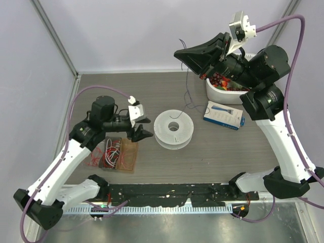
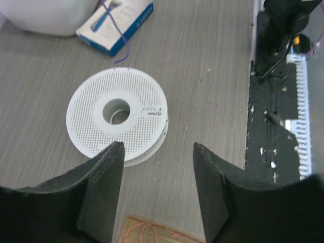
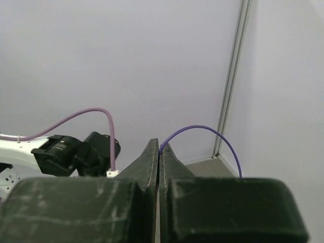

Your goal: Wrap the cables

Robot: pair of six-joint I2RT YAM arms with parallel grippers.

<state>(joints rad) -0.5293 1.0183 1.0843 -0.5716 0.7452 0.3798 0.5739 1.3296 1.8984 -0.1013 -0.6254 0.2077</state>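
Top external view: thin dark wire [image 1: 186,76] hangs from the clamping right gripper [image 1: 177,52] toward the round white perforated spool [image 1: 173,129], just before the left gripper [image 1: 147,128], jaws parted and empty.

table [image 1: 167,86]: grey wood-grain top, walled in pale panels
spool [image 1: 174,129]: round, white, lying flat near the middle of the table, hub hole facing up
left gripper [image 1: 144,129]: well above the table just left of the spool, jaws apart, nothing between them
right gripper [image 1: 180,52]: raised high over the back middle of the table, fingers together
wire [image 1: 186,76]: thin and dark, hangs from the right gripper's tip and curls in the air above the spool
bin [image 1: 215,91]: white, far right, red bits inside
box [image 1: 224,115]: blue and white, flat, just in front of the bin
packet [image 1: 112,154]: clear, red strands inside, under the left arm
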